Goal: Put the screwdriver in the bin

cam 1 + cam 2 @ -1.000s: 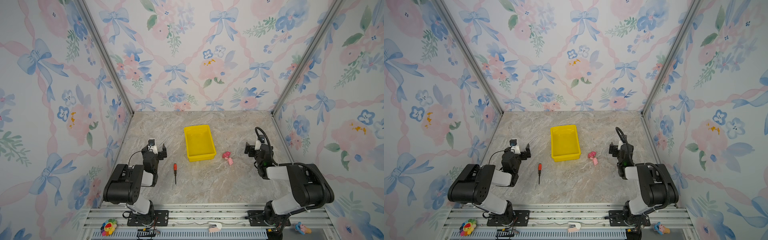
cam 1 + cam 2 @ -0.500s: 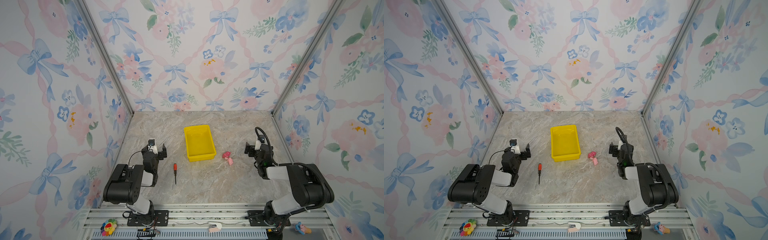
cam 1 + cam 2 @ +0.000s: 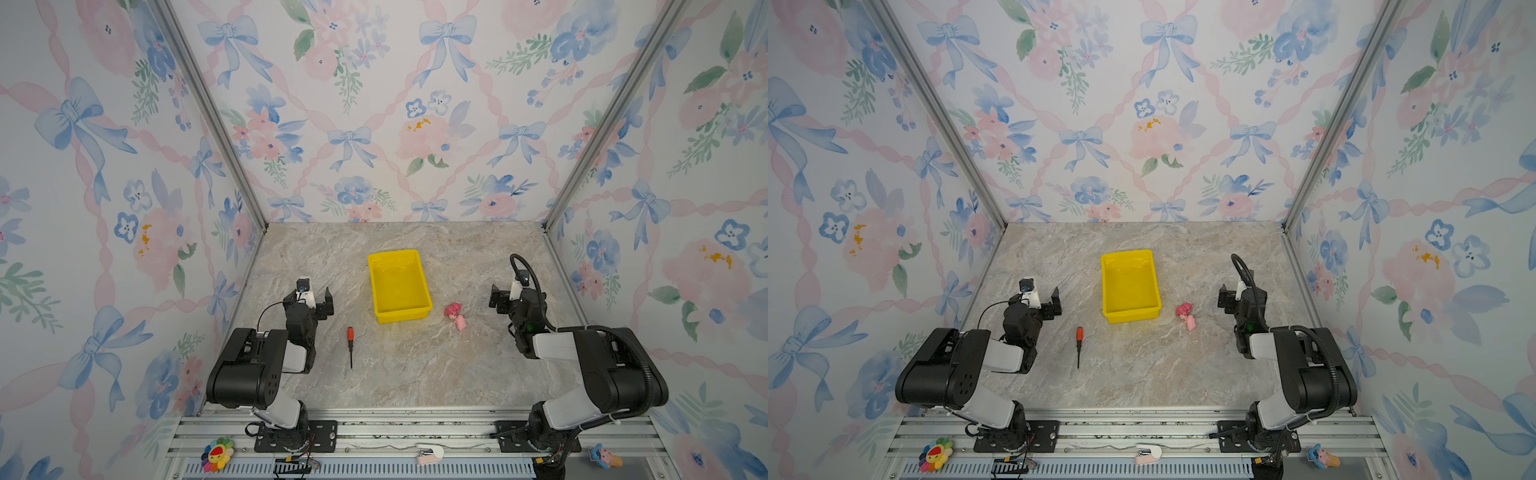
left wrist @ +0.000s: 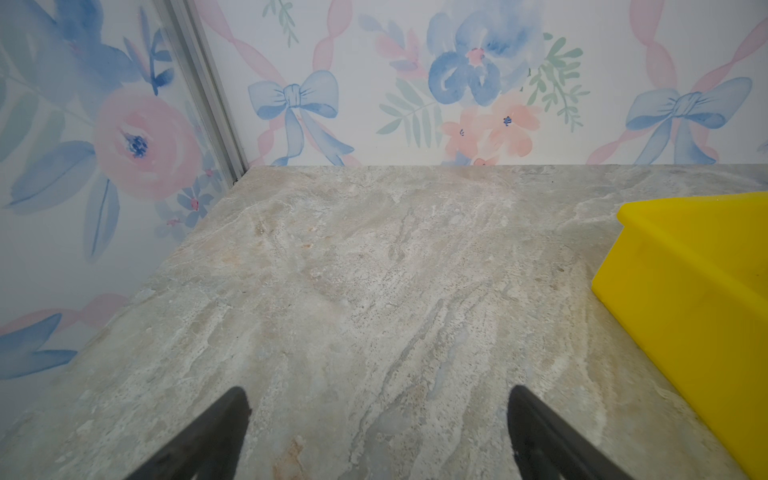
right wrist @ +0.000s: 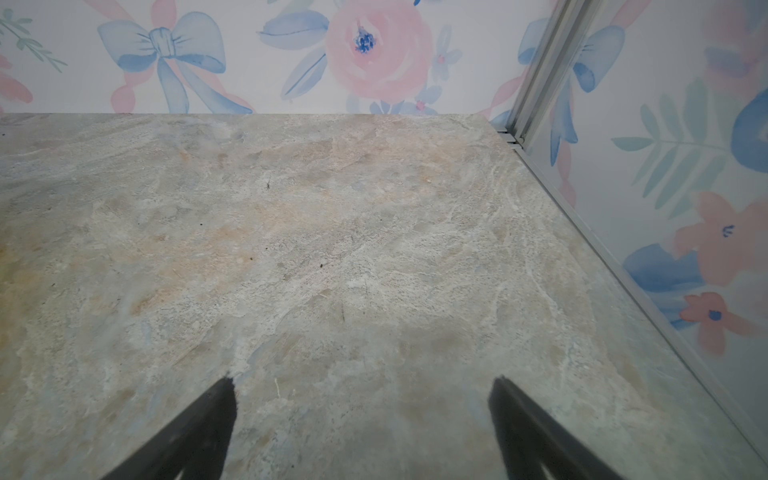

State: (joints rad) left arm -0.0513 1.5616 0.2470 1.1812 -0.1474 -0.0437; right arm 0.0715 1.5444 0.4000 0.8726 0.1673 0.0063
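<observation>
Near-left of bin (image 3: 401, 316), screwdriver (image 3: 350, 344) lies flat on counter (image 3: 415, 374), touching nothing. Long axis runs near-far: red handle toward far side, dark tip toward near edge. Left pincer (image 4: 377, 395) spread, empty, left of it and slightly farther. Right pincer (image 5: 363, 383) spread, empty, well apart at right. Screwdriver outside both wrist views; bin cut off in left wrist view; tip type too small to tell.

pink toy figure (image 3: 455, 314): lying on marble tabletop (image 3: 415, 374) | floral wallpaper walls (image 3: 374, 104) around
</observation>
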